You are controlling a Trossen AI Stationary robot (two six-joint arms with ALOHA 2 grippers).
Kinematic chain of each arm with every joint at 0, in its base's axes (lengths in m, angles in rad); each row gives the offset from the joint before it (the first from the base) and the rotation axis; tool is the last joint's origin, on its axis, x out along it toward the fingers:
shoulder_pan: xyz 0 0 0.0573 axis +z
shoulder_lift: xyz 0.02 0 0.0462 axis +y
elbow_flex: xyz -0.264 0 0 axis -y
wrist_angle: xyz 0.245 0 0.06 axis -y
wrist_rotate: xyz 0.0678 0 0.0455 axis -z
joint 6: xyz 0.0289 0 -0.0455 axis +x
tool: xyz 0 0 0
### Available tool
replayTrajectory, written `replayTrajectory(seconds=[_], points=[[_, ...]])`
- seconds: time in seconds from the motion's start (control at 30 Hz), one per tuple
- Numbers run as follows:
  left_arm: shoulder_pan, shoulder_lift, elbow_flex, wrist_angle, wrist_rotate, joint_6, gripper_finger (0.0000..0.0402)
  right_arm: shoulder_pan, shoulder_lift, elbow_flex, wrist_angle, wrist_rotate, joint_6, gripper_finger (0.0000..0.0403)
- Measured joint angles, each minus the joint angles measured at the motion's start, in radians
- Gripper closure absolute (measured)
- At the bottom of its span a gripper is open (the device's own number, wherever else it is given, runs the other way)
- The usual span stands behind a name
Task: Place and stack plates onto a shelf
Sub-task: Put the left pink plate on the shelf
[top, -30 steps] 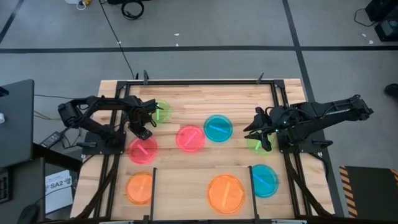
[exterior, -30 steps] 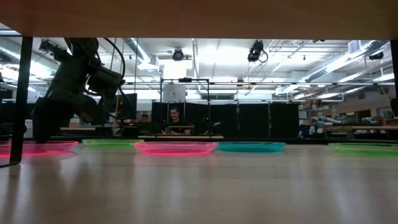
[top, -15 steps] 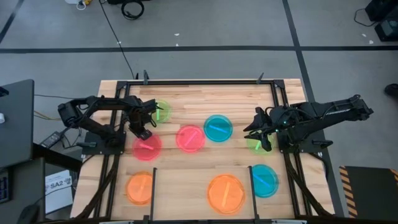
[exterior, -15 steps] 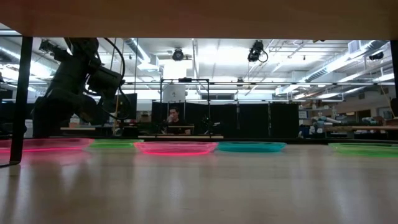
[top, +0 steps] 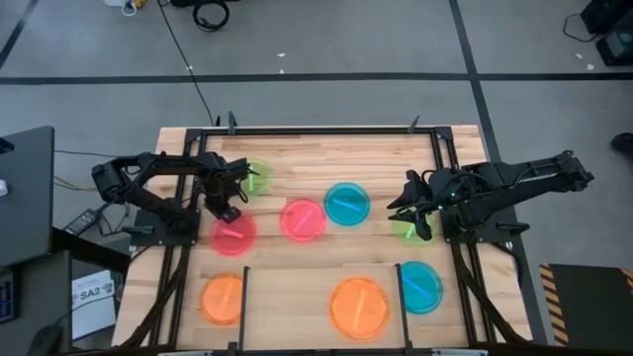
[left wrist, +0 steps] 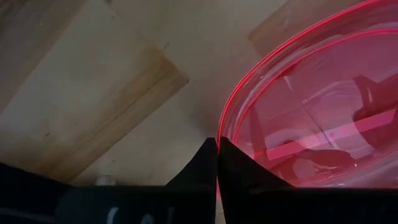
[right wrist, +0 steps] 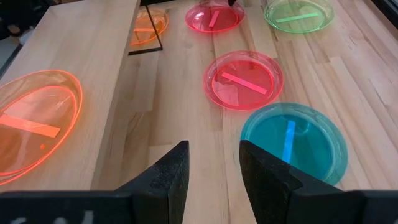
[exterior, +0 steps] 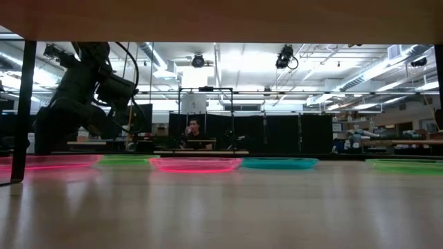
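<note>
My left gripper [top: 229, 211] [left wrist: 217, 144] is shut on the far rim of a pink plate [top: 231, 234] [left wrist: 311, 124] at the table's left. The low view shows this plate [exterior: 41, 163] low on the table under the left arm. My right gripper [top: 413, 213] [right wrist: 213, 168] hovers open above a green plate [top: 404, 228] at the right, with nothing between its fingers. Other plates lie flat on the table: green [top: 255, 178], pink [top: 303, 220], cyan [top: 347, 203], cyan [top: 419, 287], orange [top: 223, 299]; a larger orange [top: 359, 307] one lies on the raised shelf. The shelf's thin black rods [top: 243, 297] stand at the near edge. My left gripper pinches the pink plate's thin rim [left wrist: 222, 132] between its two fingertips, on the plate's far side. The fingers come from above, slanting down toward the near edge. The rest of the plate lies low on the table.
Thick black rails [top: 178, 267] run along both table sides under the arms. A second shelf rod [top: 404, 297] stands between the orange and cyan plates at the near edge. Bare wood lies at the far middle [top: 336, 153]. A person sits in the room behind [exterior: 192, 130].
My left gripper has shut on the pink plate's far rim. The plate has slid a little toward the gripper and the table's right. My right arm has kept still.
</note>
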Motion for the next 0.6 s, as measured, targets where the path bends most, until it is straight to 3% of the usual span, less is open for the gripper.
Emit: replayTrajectory(seconds=[0.33, 0.6], points=[[0.0, -0.014, 0.004, -0.053, -0.003, -0.005, 0.0398, 0.0, 0.0, 0.0, 0.0, 0.0, 0.0, 0.0255], [0.0, -0.027, 0.136, -0.221, -0.073, 0.01, 0.0399, 0.0, 0.0, 0.0, 0.0, 0.0, 0.0, 0.0255]])
